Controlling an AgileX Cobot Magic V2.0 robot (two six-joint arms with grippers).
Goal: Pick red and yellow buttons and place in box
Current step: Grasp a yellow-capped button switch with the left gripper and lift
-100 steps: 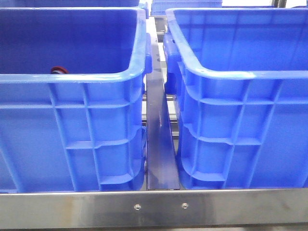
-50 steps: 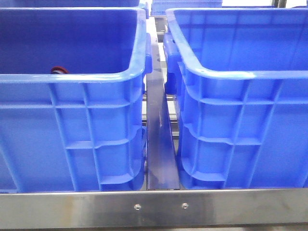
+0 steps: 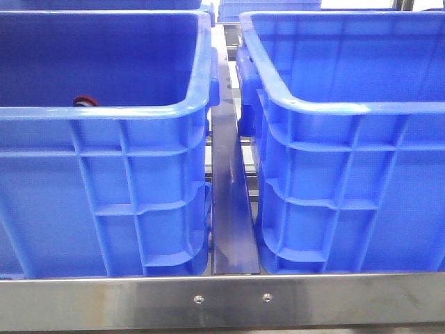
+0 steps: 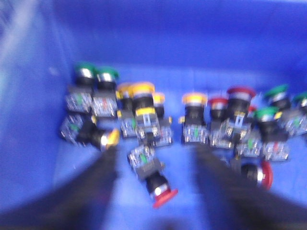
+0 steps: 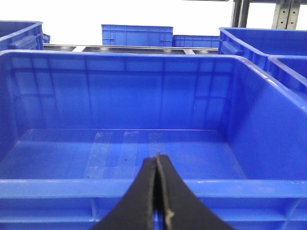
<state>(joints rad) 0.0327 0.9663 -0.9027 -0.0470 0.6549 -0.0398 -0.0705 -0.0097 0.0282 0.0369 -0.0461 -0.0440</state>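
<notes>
The left gripper hung spread over a blurred heap of buttons in a crate. A red button lay tipped between the fingers, cap toward the gripper. The right gripper was closed, empty, before the box.

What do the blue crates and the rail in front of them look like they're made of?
The left crate and right crate look like molded plastic, slightly glossy: ribbed walls, thick rounded rims, soft highlights. The front rail appears to be brushed metal, probably steel or aluminum: grey streaky sheen and two screw heads.
</notes>
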